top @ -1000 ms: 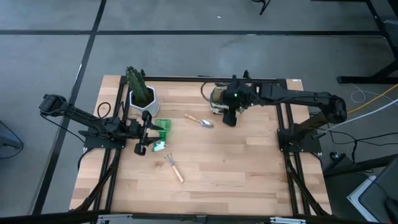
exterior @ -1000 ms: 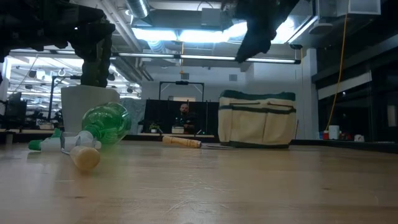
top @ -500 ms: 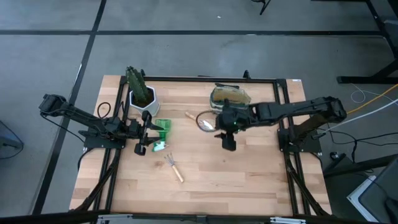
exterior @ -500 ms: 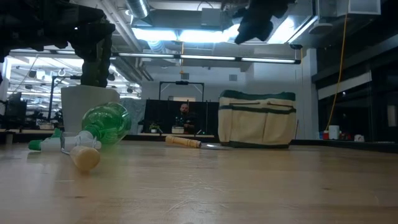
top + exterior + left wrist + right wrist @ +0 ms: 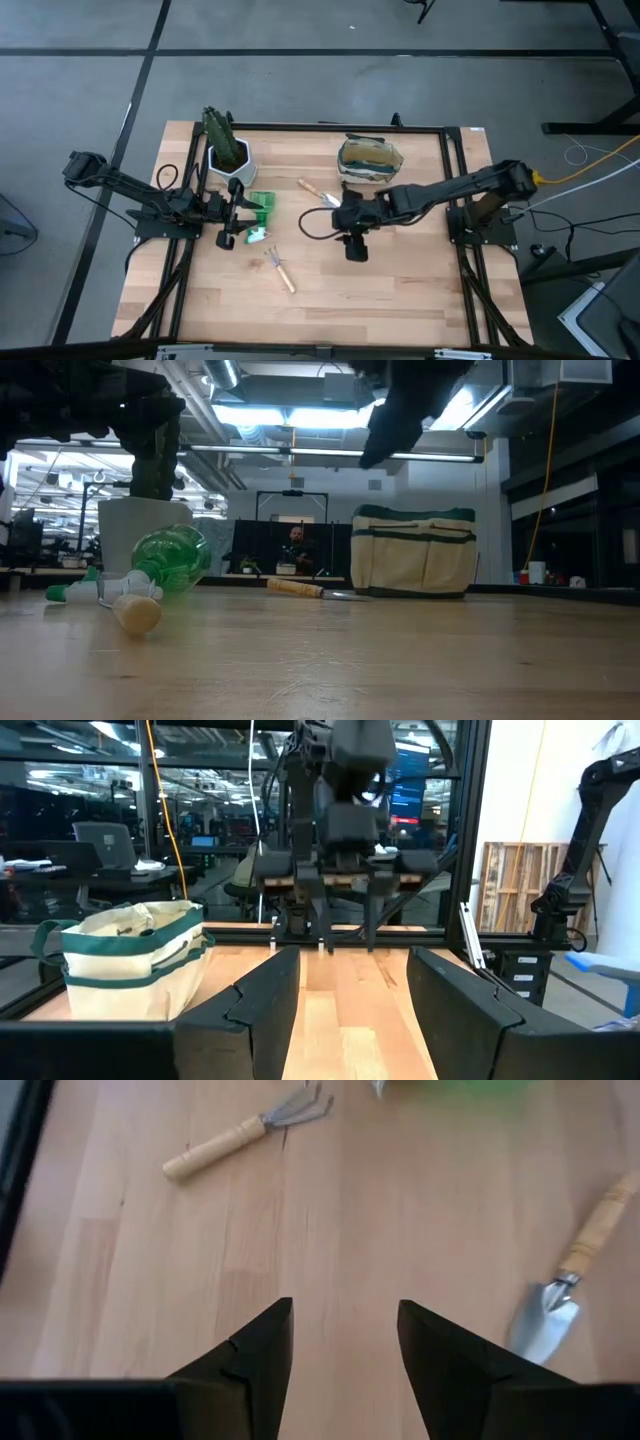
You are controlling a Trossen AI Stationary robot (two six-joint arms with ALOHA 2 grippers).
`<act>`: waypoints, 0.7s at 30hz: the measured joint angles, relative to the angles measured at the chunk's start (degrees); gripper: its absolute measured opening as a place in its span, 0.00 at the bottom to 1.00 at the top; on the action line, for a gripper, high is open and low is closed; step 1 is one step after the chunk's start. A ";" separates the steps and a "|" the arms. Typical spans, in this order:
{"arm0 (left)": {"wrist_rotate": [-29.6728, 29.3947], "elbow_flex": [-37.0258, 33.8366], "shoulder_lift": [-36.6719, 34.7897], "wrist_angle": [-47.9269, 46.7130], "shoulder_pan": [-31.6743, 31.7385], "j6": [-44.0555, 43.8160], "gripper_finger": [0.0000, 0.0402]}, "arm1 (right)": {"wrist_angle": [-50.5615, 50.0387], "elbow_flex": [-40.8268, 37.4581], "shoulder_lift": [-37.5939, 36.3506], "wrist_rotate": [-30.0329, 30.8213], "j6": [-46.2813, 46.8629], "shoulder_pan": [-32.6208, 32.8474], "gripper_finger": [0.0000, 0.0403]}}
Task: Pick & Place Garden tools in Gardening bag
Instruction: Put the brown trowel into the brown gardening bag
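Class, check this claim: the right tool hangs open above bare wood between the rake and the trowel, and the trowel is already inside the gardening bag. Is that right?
Not quite. The trowel is not inside the gardening bag; the high view shows it lying on the table beside the bag. The rest holds: the right tool hangs open above bare wood between the rake and the trowel.

The floor (image 5: pixel 300 70) around the wooden counter (image 5: pixel 400 290) is grey with dark lines across it. Long bright lights (image 5: pixel 300 412) hang from the ceiling with pipes beside them. A person (image 5: pixel 297 545) sits far back in the room. A wooden pallet (image 5: pixel 515 880) leans on a white wall (image 5: pixel 540 780). Desks with a chair (image 5: pixel 100 845) stand farther off.
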 joint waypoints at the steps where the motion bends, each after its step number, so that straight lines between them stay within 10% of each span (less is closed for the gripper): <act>1: -0.01 -0.02 0.00 0.00 0.01 0.02 0.45 | 0.53 -0.02 0.77 0.00 0.22 0.05 0.45; 10: -0.02 0.00 0.00 0.00 0.01 0.01 0.45 | 5.29 -0.04 6.55 0.65 0.22 0.10 0.45; 21: -0.02 -0.01 0.00 0.00 0.02 0.01 0.45 | 10.62 -0.04 10.12 16.32 -3.93 1.97 0.46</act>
